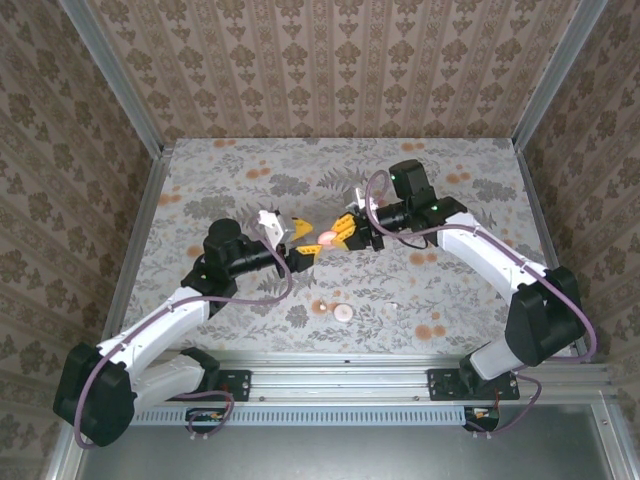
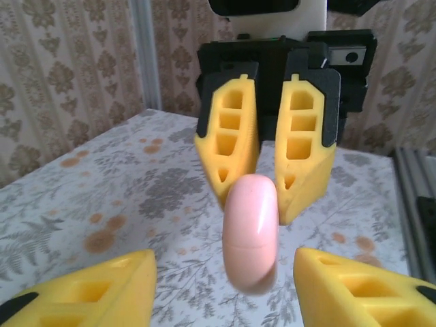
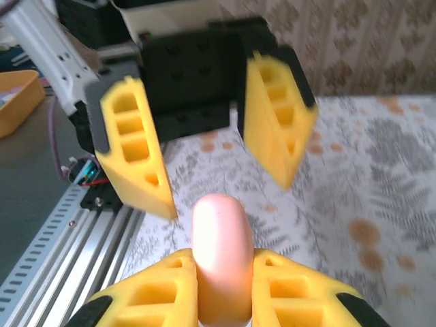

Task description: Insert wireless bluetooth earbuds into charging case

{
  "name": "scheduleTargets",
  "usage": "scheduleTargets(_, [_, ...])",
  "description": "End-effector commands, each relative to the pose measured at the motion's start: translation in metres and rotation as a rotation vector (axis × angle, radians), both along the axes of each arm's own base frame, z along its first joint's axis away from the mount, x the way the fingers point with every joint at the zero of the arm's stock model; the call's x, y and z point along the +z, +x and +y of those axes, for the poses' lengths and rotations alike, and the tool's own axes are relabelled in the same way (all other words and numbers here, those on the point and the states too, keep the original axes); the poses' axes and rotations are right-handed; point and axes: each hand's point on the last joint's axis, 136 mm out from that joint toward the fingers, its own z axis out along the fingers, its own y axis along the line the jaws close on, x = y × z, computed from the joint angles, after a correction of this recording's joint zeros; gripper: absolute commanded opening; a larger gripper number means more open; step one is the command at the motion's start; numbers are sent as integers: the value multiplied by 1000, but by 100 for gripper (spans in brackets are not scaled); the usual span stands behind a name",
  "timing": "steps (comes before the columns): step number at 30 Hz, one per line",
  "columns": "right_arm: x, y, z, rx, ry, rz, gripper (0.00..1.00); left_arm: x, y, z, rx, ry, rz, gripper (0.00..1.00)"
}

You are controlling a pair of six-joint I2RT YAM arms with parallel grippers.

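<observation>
Over the middle of the table [image 1: 450,190] my two grippers meet nose to nose, lifted off the surface. My right gripper [image 3: 223,279] pinches the charging case [image 3: 219,252] by one edge. That is a thin hold on a smooth, rounded shell, so I judge it could pivot or squirt out and drop. My left gripper [image 3: 221,187] stands spread either side of the case, touching nothing; a careless retreat could clip it. Nearer my side of the table the earbud [image 1: 343,311] lies loose — easily nudged away.

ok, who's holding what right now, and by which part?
Right gripper pinches the charging case by one end; left gripper open, holding nothing.
</observation>
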Motion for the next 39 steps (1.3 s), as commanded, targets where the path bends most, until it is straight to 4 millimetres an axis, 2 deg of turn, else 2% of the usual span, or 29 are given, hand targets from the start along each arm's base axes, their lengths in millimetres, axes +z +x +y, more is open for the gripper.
scheduleTargets(1, [-16,8,-18,-84,-122,78,18,-9,18,10,115,33,9,64])
scheduleTargets(8, [-72,32,-57,-279,-332,266,18,-32,40,31,313,76,94,70])
scheduleTargets(13, [-108,37,-79,-341,-498,370,18,-43,50,48,440,81,139,71])
scheduleTargets(17, [-128,37,-91,-356,-601,425,19,-52,53,59,513,107,205,71])
scheduleTargets(25, [-146,47,-108,-359,-755,479,19,-74,56,78,631,181,316,73])
scheduleTargets(34, [-159,61,-128,-367,-819,549,19,-92,60,85,689,266,417,74])
scheduleTargets(39, [-163,68,-131,-364,-821,593,19,-98,61,84,693,241,418,73])
